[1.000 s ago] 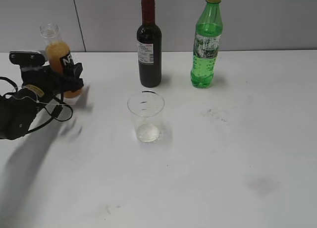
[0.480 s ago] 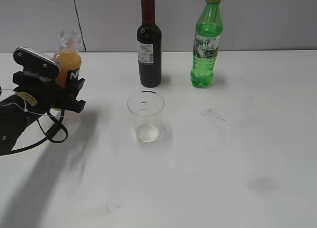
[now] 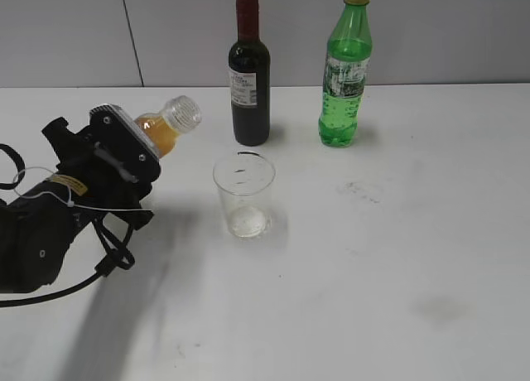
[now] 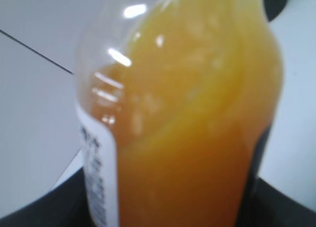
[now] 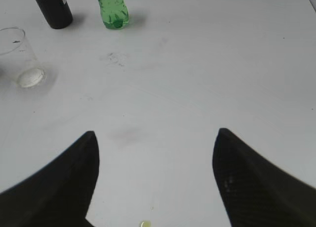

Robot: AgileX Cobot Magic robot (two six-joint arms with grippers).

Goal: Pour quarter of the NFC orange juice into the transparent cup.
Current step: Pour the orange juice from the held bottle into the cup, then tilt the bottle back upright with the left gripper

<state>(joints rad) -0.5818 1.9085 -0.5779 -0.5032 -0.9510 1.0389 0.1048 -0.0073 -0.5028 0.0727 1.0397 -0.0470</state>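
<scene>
Left claw (image 3: 137, 153), clamped on the NFC orange juice (image 3: 164, 126), has swung it from upright to tilted, mouth toward three o'clock, short of the transparent cup (image 3: 244, 195); pouring is imminent.

A lab test bench: bare white table (image 3: 397, 232), plain grey wall (image 3: 464, 33).

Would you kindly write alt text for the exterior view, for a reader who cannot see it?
The left gripper holds the uncapped NFC orange juice tilted toward the empty transparent cup on a white table. A wine bottle and green soda bottle stand behind.
</scene>
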